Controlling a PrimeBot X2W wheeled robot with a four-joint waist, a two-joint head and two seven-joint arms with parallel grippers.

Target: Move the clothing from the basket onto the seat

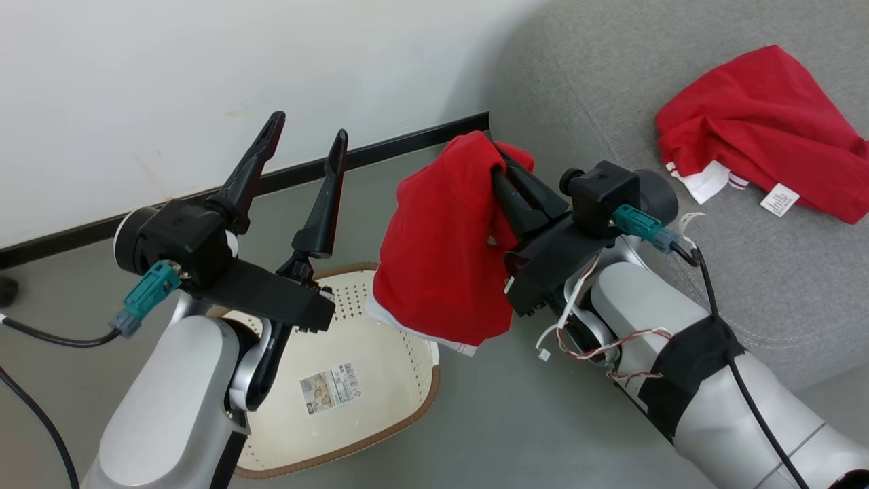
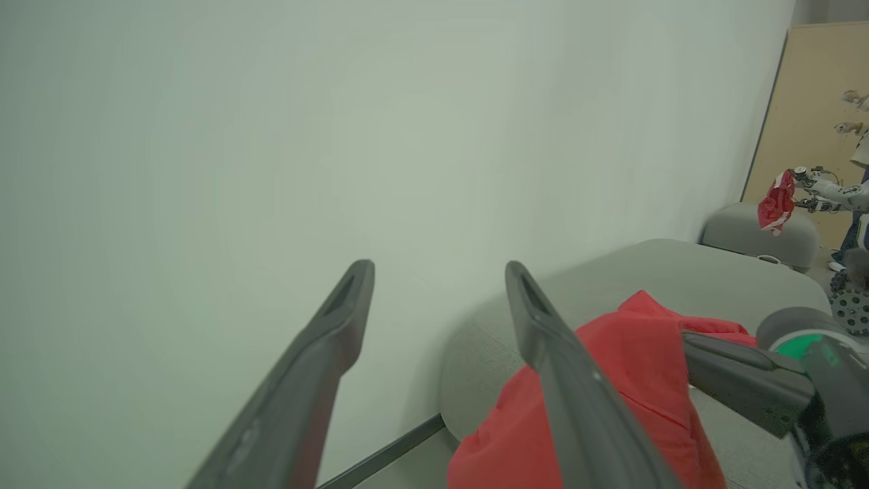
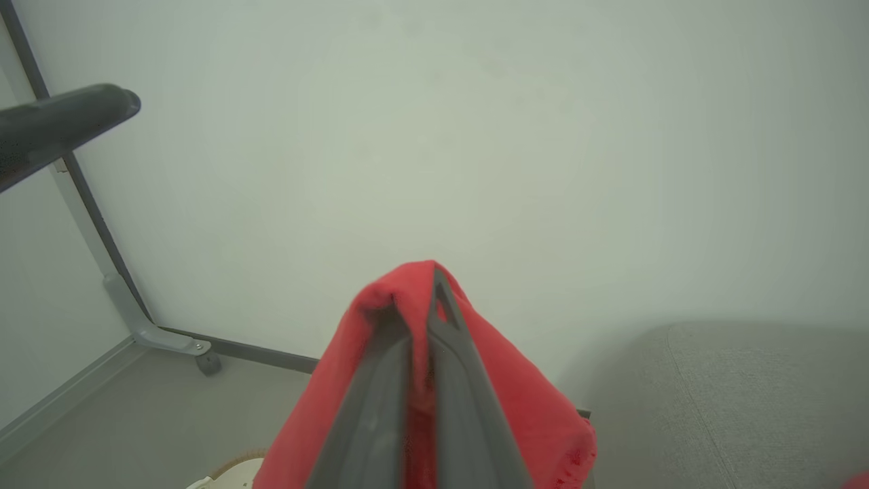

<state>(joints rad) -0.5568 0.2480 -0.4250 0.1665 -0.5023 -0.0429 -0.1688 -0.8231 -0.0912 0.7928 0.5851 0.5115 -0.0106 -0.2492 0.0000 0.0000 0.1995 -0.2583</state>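
- The right pincer (image 1: 502, 170) is closed tight on a fold of a red garment (image 1: 434, 258). Its fingers are pressed together with cloth draped over both tips.
- The left pincer (image 1: 309, 125) is spread wide with nothing between its fingers, raised above the basket (image 1: 407, 421).
- The held garment hangs in the air between basket and sofa (image 1: 781, 272), with a white striped hem at its lowest edge. It sags in loose folds, so I judge it light, soft and limp, not slippery or fragile.
- Such cloth can be pinched anywhere. A bunched fold or the thicker white trim looks like the surest hold, because a single thin layer could slide out.
- The basket sits on the floor below. A paper sticker (image 1: 330, 387) with a barcode lies inside, its print too small to read.
- The second red garment (image 1: 760, 122) lies crumpled on the sofa, well apart from the basket, with a white panel showing at its edge.
- Its small white label (image 1: 779, 200) carries faint lines of print that cannot be read, and no brand name is legible anywhere.
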